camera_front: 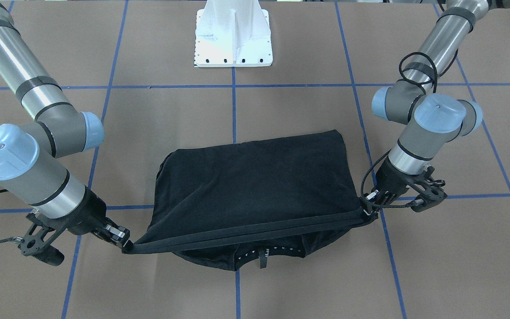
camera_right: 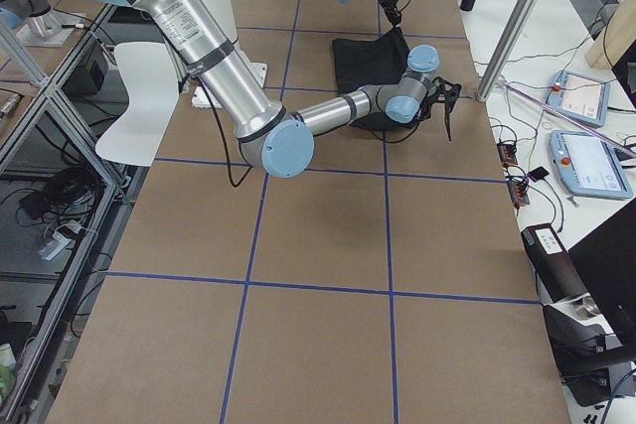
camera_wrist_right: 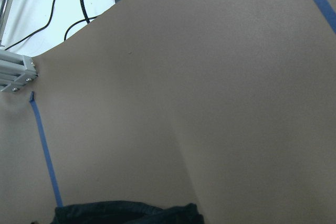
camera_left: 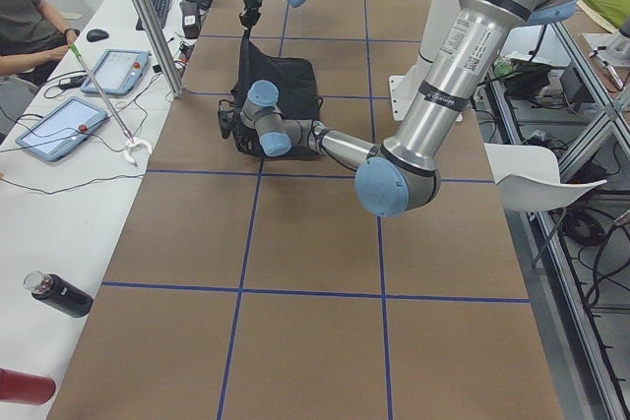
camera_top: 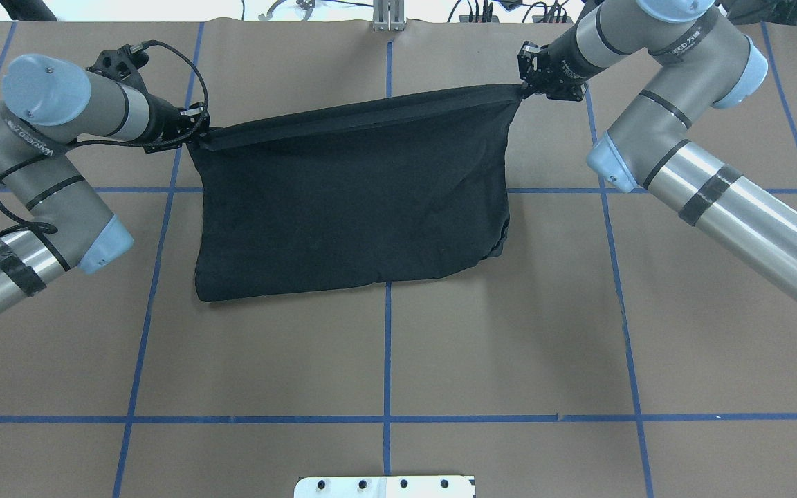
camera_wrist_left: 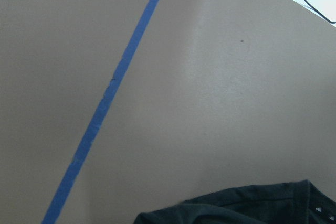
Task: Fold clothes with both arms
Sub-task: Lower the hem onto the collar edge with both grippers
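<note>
From the front, the black T-shirt [camera_front: 255, 186] is draped on the brown table [camera_front: 148, 110] with the left gripper [camera_front: 367, 208] and right gripper [camera_front: 124, 243] each pinching a corner of its taut edge; overhead, that edge sits toward the far side.

Left arm [camera_top: 59, 104] and right arm [camera_top: 668, 76] stretch forward, fingers [camera_front: 117, 234] pinched.

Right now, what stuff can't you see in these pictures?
- T-shirt logo: overhead and front-facing views show only plain black cloth on top; folded layers hide any print.
- Fingertips of the left gripper and right gripper: too small and dark against the hem corners, in the side views.
- Wrist views: only a sliver of cloth at the bottom edge; no gripper shows.
- Side views: shirt too small for detail.
</note>
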`<action>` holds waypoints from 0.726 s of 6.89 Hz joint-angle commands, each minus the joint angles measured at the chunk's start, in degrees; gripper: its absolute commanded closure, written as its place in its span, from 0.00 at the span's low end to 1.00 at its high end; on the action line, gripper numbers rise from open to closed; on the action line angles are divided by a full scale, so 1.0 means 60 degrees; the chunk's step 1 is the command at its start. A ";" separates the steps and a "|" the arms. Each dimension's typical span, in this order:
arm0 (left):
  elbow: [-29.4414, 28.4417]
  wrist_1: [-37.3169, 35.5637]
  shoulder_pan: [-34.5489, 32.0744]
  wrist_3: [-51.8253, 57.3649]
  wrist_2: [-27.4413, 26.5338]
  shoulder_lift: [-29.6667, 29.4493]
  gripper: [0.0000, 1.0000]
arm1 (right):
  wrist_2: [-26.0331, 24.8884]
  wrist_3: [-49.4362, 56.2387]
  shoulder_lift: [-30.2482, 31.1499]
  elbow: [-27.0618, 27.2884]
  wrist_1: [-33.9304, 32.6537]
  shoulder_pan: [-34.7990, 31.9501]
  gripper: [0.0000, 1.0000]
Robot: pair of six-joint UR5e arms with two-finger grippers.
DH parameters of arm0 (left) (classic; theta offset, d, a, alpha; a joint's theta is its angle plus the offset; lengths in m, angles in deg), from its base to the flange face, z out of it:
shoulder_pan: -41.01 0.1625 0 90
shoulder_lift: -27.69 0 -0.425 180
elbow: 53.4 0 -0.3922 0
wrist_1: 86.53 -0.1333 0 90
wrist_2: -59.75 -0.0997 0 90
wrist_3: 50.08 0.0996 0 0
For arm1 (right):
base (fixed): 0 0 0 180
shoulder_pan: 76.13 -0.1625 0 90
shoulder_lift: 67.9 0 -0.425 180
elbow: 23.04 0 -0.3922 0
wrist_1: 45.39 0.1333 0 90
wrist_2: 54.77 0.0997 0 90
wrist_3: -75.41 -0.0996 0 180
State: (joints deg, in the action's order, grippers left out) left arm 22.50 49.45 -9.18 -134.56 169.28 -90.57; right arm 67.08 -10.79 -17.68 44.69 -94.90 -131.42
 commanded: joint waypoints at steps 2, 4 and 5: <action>0.0340 -0.0075 0.0000 -0.0069 0.0085 -0.0154 1.00 | 0.0081 -0.0076 -0.0209 0.0064 0.0019 0.0016 1.00; 0.0678 -0.0105 0.0000 -0.0069 0.0086 -0.0125 1.00 | 0.0096 -0.0106 -0.0297 0.0210 0.0019 0.0103 1.00; 0.0693 -0.0105 0.0000 -0.0069 0.0071 -0.0096 1.00 | 0.0111 -0.0106 -0.0283 0.0255 0.0034 0.0162 1.00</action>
State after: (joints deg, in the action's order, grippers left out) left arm 26.19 48.85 -9.17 -134.97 169.78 -91.33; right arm 67.67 -11.40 -19.35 45.77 -94.77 -130.85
